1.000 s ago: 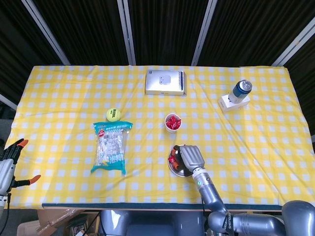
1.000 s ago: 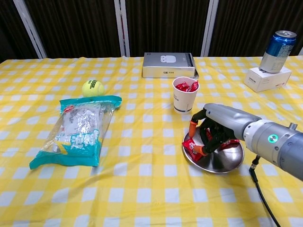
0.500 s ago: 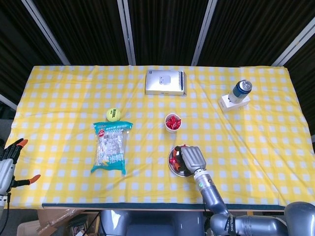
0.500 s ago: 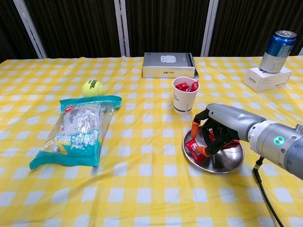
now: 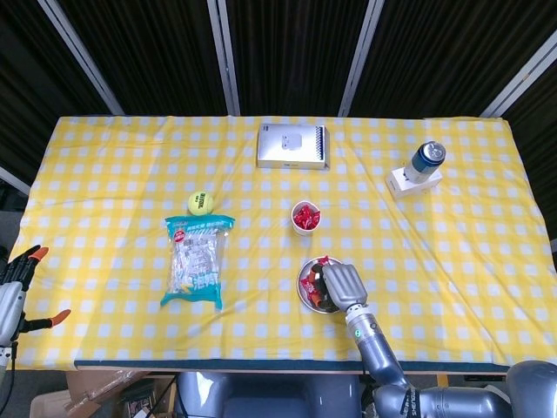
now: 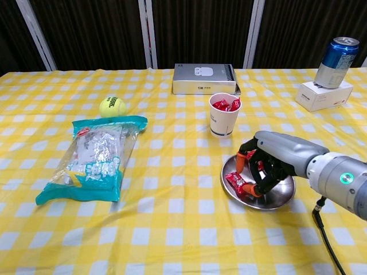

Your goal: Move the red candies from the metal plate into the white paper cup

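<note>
At the counter's near-left edge, the left hand [image 5: 16,283] rests with fingers spread, holding nothing. The white paper cup [image 6: 223,115] holds red candies. Just nearer, the right hand [image 6: 274,162] curls into the metal plate [image 6: 265,197], fingertips touching a red candy [image 6: 237,183].

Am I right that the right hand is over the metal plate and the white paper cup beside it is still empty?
Not quite. The right hand is over the metal plate, but the white paper cup already holds red candies, as the chest view shows.
</note>
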Available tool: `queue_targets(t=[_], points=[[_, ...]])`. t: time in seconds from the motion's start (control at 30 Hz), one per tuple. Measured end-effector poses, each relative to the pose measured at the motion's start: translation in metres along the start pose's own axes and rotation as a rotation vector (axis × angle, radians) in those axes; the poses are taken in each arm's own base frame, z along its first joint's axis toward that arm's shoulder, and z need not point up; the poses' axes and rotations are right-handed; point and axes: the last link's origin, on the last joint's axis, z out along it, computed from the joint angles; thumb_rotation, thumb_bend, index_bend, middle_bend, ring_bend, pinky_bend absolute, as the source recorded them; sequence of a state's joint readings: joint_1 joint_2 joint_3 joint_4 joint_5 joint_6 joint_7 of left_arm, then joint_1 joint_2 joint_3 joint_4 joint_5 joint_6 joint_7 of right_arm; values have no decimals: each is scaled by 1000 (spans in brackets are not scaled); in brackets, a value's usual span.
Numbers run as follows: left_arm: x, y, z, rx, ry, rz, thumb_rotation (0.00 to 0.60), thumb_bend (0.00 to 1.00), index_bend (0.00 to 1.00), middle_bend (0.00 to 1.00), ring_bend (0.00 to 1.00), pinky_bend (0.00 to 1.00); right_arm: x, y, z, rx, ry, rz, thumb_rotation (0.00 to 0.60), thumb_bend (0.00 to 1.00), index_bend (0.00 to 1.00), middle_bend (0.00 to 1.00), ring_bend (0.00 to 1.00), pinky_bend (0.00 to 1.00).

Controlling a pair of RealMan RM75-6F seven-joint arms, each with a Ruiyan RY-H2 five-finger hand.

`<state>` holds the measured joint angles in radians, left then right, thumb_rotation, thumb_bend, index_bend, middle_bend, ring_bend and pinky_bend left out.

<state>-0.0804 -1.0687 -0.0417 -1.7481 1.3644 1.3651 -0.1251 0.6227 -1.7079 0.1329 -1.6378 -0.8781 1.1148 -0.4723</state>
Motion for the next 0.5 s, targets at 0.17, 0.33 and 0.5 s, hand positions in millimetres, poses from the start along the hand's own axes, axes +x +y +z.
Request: queue_targets(t=[0.17, 0.33, 0.5], points=[[0, 0, 0, 2, 1, 0, 600, 10, 0, 0, 0, 0, -2, 3, 2, -12, -6, -2, 600, 357, 478, 675, 744, 910], [0, 0, 0, 2, 0, -1, 600, 10, 0, 0, 0, 0, -5, 5, 3, -20, -17, -5, 600, 356, 478, 675, 744, 910], [0, 0, 0, 4, 0, 0, 600, 9, 0, 0, 0, 0, -9, 6, 4, -24, -31, -2, 600, 356, 478, 675, 744, 910]])
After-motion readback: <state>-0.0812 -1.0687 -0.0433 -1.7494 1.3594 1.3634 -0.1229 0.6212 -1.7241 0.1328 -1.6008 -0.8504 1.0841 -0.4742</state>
